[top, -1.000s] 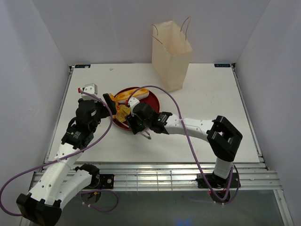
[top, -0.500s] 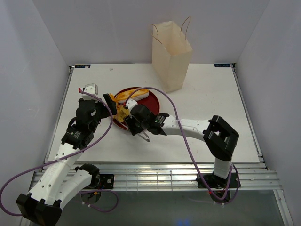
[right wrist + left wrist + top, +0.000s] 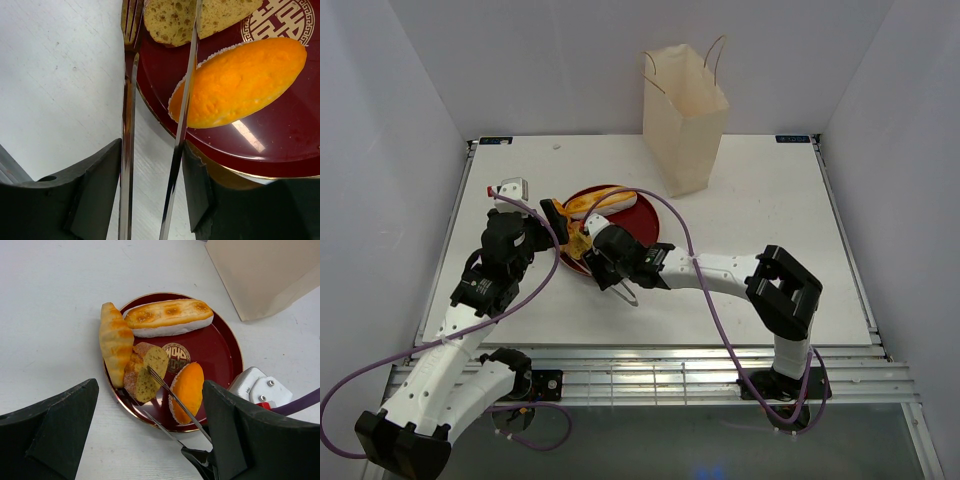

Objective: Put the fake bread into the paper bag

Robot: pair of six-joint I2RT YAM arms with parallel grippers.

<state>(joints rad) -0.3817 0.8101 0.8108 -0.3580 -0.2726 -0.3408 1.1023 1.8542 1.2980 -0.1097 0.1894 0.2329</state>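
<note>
Red lacquer catches the eye first: a round plate (image 3: pixel 220 352) sits left of the worktop's (image 3: pixel 760 220) centre with 4 pieces of the fake bread on it. A long white-bottomed roll (image 3: pixel 167 317) lies along the far rim. A twisted crescent (image 3: pixel 115 342) overhangs the left rim. A brown cut slice (image 3: pixel 145 370) and an orange oval bun (image 3: pixel 187 390) lie side by side toward the near rim.

Over by the worktop's far edge, the paper bag (image 3: pixel 685 110) stands upright with its mouth open. It is near the plate's far-right rim but not touching it. From where I stand I cannot see into it, so I cannot say whether any bread is inside.

Reaching in from the near side, the right gripper (image 3: pixel 150 190) is clamped on the thin metal tongs (image 3: pixel 127 125), and its jaws hold nothing else. The 2 arms of the tongs are spread. One tip is on the brown slice and the other is at the slice's side by the plate rim, so no bread is pinched or lifted.

Above the plate hangs the left gripper (image 3: pixel 150 385), spread wide and empty.

I judge the job to be at an early point. 4 pieces are left to carry over and none is in transit. The step in hand looks like closing the tongs on the brown slice.
</note>
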